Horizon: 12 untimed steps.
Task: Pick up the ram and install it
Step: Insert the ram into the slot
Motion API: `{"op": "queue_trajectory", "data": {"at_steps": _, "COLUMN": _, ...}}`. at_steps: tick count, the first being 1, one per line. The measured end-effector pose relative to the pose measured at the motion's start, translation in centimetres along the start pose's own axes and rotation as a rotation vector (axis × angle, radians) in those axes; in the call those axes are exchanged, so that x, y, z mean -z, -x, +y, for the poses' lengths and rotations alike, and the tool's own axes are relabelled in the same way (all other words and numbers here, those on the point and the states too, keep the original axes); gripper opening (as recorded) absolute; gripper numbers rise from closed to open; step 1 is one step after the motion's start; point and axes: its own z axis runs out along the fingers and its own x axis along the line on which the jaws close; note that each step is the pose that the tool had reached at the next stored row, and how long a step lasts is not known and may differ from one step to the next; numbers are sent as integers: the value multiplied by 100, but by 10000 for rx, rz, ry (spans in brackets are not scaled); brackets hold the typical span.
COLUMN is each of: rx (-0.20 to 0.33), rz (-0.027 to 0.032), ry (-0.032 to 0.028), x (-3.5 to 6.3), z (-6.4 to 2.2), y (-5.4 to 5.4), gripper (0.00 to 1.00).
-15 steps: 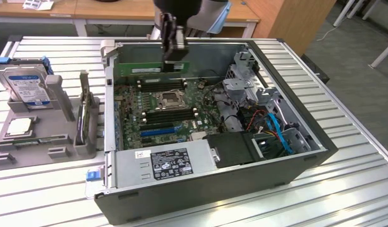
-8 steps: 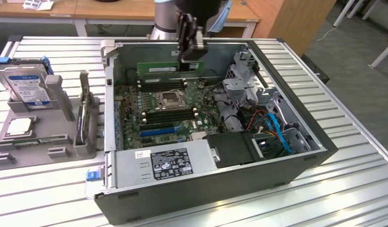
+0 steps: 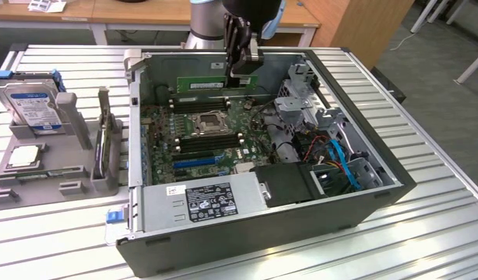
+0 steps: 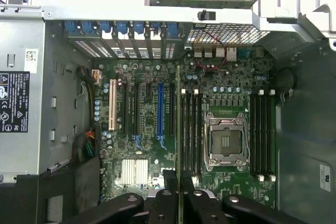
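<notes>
We see the gripper hanging over the open computer case, its fingers pinching the ram by its upper long edge. The stick lies level. Most of its length reaches out to the exterior view's left of the fingers, and only a short stub passes them on the other side. It hangs in the air above the motherboard and is not seated in any slot.

From the wrist we look straight down the ram, which shows as a thin line running out from between the fingertips. It lies parallel to the black memory slots and just beside the edge of the nearest one. The CPU socket lies past that bank of slots, and the blue expansion slot lies on the fingers' other side.

Beneath the fingers the board is low and unobstructed. The tighter edge is the metal drive cage near the fingers on the exterior view's right. The power supply sits well apart at the case's near end. A hard drive stands outside the case on the table.
</notes>
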Motion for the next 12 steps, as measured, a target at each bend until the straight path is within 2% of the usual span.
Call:
{"op": "queue_trajectory", "data": {"at_steps": 10, "rx": 0, "rz": -1, "ry": 0, "x": 0, "z": 0, "y": 2, "gripper": 14}}
{"op": "queue_trajectory", "data": {"at_steps": 12, "rx": -1, "rz": -2, "ry": -1, "x": -2, "z": -1, "y": 48, "gripper": 14}}
